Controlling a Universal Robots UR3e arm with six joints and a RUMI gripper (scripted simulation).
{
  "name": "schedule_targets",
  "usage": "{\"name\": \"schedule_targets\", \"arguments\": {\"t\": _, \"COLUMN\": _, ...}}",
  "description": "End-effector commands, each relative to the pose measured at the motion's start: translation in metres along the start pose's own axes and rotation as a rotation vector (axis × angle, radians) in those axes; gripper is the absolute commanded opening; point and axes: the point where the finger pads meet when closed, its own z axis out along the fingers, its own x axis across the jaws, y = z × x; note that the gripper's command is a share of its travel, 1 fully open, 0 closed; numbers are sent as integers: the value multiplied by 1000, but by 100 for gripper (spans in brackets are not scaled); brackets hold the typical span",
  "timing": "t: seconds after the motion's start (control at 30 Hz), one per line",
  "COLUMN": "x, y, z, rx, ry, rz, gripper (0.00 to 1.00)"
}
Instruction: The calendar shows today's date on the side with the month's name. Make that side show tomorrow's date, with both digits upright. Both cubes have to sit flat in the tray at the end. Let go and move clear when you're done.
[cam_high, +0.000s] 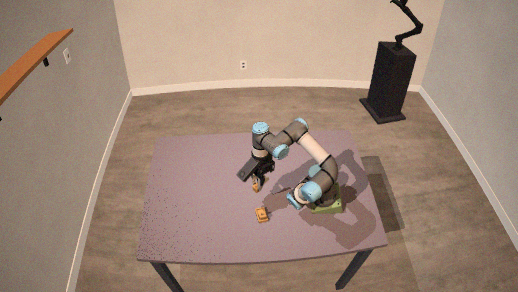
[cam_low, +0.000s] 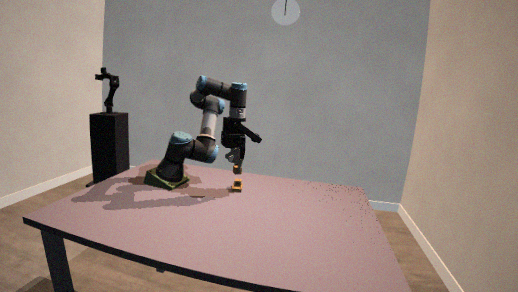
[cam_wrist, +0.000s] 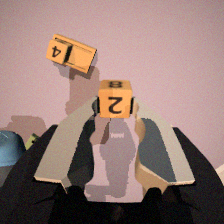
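One cube (cam_wrist: 115, 99) clamped between the pale fingers of the gripper (cam_wrist: 114, 112), held up off the purple table (cam_high: 200, 225), well apart from the tray (cam_wrist: 71, 52) below. Seen from the wrist: orange cube with a black 2 on the near face (upside down from this angle) and an 8 on the top face, both jaws pressed against its sides. Same view also gives the tray lying tilted on the table, upper left of the held cube, with a second cube (cam_wrist: 56, 50) showing a 4 in its left slot and the right slot open. Not readable from the top view, where digits shrink to nothing: only the small orange tray (cam_high: 261, 215) on the table near the green base plate (cam_high: 339, 206), and the cube (cam_high: 256, 187) as an orange speck under the gripper (cam_high: 257, 183), up and left of the tray. Added by the exterior view alone: height, with the gripper (cam_low: 237, 169) hanging clearly above the table surface, the tray (cam_low: 236, 186) resting almost directly beneath it. Month's name too small to make out anywhere. Off the table, a black pedestal (cam_high: 391, 80) by the wall.
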Motion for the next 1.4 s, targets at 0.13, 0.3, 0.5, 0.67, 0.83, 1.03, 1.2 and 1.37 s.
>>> {"name": "schedule_targets", "arguments": {"t": 0.13, "x": 15, "y": 8, "z": 0, "rx": -1, "ry": 6, "rz": 270, "gripper": 10}}
{"name": "schedule_targets", "arguments": {"t": 0.3, "x": 21, "y": 13, "z": 1, "rx": 1, "ry": 8, "rz": 387, "gripper": 10}}
{"name": "schedule_targets", "arguments": {"t": 0.5, "x": 22, "y": 14, "z": 1, "rx": 2, "ry": 8, "rz": 416, "gripper": 10}}
{"name": "schedule_targets", "arguments": {"t": 0.67, "x": 22, "y": 14, "z": 1, "rx": 2, "ry": 8, "rz": 416, "gripper": 10}}
{"name": "schedule_targets", "arguments": {"t": 0.83, "x": 22, "y": 14, "z": 1, "rx": 2, "ry": 8, "rz": 416, "gripper": 10}}
{"name": "schedule_targets", "arguments": {"t": 1.03, "x": 22, "y": 14, "z": 1, "rx": 2, "ry": 8, "rz": 416, "gripper": 10}}
{"name": "schedule_targets", "arguments": {"t": 1.2, "x": 22, "y": 14, "z": 2, "rx": 2, "ry": 8, "rz": 416, "gripper": 10}}
{"name": "schedule_targets", "arguments": {"t": 1.37, "x": 23, "y": 14, "z": 7, "rx": 2, "ry": 8, "rz": 416, "gripper": 10}}
